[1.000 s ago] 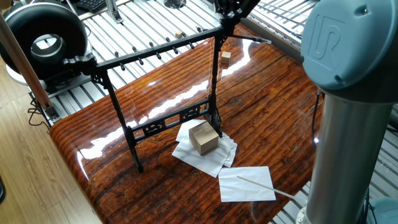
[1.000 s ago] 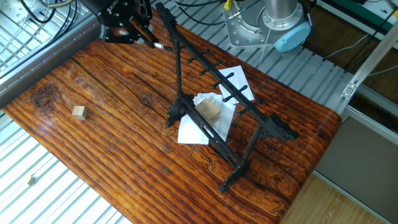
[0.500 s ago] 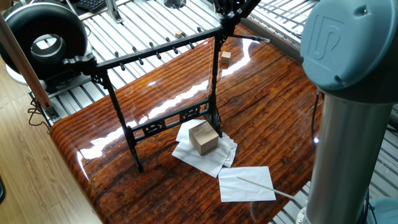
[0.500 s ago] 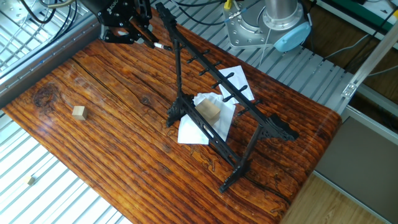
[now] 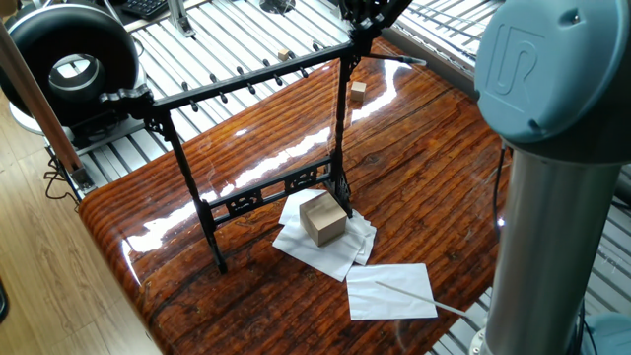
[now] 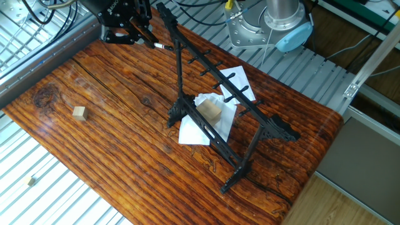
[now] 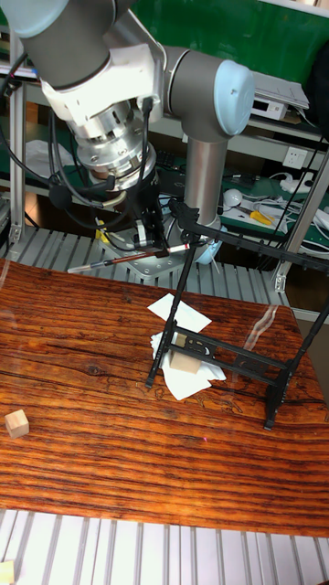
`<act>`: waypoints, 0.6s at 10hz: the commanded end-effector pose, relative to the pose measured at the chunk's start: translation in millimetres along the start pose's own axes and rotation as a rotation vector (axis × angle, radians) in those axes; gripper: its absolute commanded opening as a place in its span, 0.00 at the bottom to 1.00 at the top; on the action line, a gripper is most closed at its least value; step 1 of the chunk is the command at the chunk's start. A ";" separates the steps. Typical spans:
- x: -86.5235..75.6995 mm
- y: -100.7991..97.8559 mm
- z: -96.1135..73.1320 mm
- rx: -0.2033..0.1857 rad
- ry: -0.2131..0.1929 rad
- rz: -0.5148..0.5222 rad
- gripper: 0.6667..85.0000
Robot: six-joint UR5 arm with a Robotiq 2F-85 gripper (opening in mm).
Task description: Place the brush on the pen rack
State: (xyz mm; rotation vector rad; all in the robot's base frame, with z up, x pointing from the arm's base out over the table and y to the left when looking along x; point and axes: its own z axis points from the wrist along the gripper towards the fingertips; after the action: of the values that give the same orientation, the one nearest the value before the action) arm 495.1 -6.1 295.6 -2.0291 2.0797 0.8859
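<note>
Your jaws [image 7: 149,245] clenched the thin, rod-like brush [image 7: 128,257] level beside the black metal pen rack [image 7: 239,239], above the glossy wooden table [image 7: 82,384].

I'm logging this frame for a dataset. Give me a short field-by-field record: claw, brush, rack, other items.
claw: shut on the brush, raised above the table by one end of the rack
brush: held roughly level, not yet on the pegs
rack: upright on the table, no brush on it
cube: alone on bare wood
box: on crumpled paper at the rack's foot
stick: pale, jutting out from the robot arm's base
</note>
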 end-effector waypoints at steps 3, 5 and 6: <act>-11.7 -3.3 -3.5 0.000 -0.012 -0.008 0.00; -11.6 -5.9 -2.4 0.007 -0.007 -0.007 0.00; -11.2 -7.7 -2.1 0.013 -0.005 -0.009 0.00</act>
State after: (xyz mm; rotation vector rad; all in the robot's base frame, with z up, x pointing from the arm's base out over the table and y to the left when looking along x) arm 500.6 0.1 298.7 -2.0290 2.0782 0.8822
